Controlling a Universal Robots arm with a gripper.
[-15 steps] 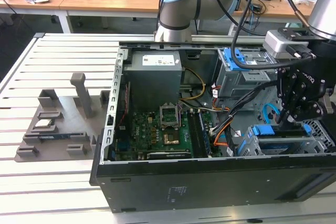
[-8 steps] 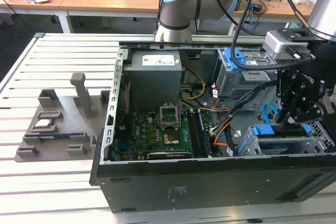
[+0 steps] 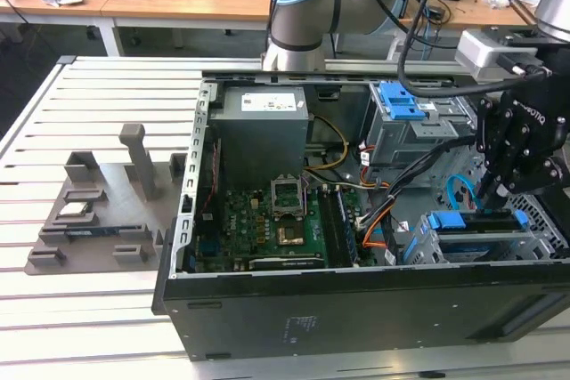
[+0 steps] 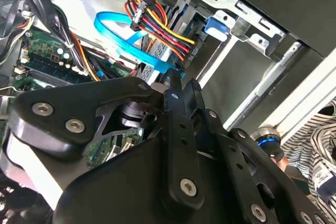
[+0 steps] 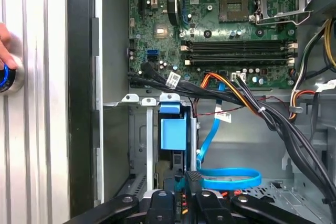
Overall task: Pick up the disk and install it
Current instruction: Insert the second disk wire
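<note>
The disk (image 3: 472, 219) sits on edge in the metal drive cage (image 3: 534, 242) at the front of the open computer case, on the exterior view's right. Its bright blue frame (image 5: 173, 132) shows between the cage walls in the first wrist view. My gripper (image 3: 492, 200) hangs just above the disk's far end, fingers pointing down. In the second wrist view the gripper (image 4: 181, 85) has its black fingers drawn together with nothing between them. The first wrist view has the gripper (image 5: 185, 182) right beside the blue frame; whether it touches the frame is unclear.
Blue data cables (image 5: 231, 178) and bundled black and orange wires (image 5: 252, 103) run close to the cage. A second blue caddy (image 3: 401, 101) tops the upper bay. A grey fixture (image 3: 98, 211) lies at the exterior view's left. A hand (image 5: 4, 48) rests by a blue-lit button (image 5: 6, 77).
</note>
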